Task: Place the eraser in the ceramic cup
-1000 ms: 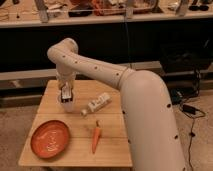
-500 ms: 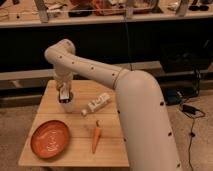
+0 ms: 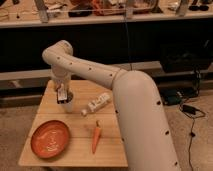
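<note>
My gripper (image 3: 62,95) hangs point-down at the back left of the wooden table (image 3: 111,148). It is right over the small whitish ceramic cup (image 3: 69,106) and partly covers the cup's rim. The cup stands upright on the table. The eraser does not show as a separate thing; the gripper and the cup hide that spot.
An orange-red round plate (image 3: 50,138) lies at the table's front left. A carrot (image 3: 96,137) lies at the front middle. A white bottle (image 3: 97,104) lies on its side to the right of the cup. My thick white arm (image 3: 135,115) covers the table's right side.
The gripper and the arm's upper joint have shifted a little to the left, staying at about the same height over the cup.
</note>
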`<action>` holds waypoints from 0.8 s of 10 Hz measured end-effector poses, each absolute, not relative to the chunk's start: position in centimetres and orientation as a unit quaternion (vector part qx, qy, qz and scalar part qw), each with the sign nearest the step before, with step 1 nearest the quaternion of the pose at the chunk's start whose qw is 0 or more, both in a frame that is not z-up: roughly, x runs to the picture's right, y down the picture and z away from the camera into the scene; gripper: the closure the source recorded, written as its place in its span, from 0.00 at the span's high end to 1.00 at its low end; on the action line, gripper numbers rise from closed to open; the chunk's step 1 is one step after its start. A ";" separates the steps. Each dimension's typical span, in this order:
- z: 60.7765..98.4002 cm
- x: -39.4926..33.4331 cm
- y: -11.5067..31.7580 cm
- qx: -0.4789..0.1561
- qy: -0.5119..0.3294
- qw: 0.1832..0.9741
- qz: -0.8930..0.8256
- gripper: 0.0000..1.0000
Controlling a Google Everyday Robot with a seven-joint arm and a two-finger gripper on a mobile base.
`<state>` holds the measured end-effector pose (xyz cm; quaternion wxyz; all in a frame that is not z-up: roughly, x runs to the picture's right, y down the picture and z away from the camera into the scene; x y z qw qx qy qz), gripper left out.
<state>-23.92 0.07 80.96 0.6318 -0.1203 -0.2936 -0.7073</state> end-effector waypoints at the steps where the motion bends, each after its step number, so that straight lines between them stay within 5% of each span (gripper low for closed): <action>1: 81.1 -24.0 0.0 -0.120 -0.294 0.631 -0.707 0.25; 5: 81.4 -24.9 0.2 -0.115 -0.299 0.629 -0.708 0.65; 8: 81.6 -25.0 0.2 -0.113 -0.301 0.628 -0.709 0.80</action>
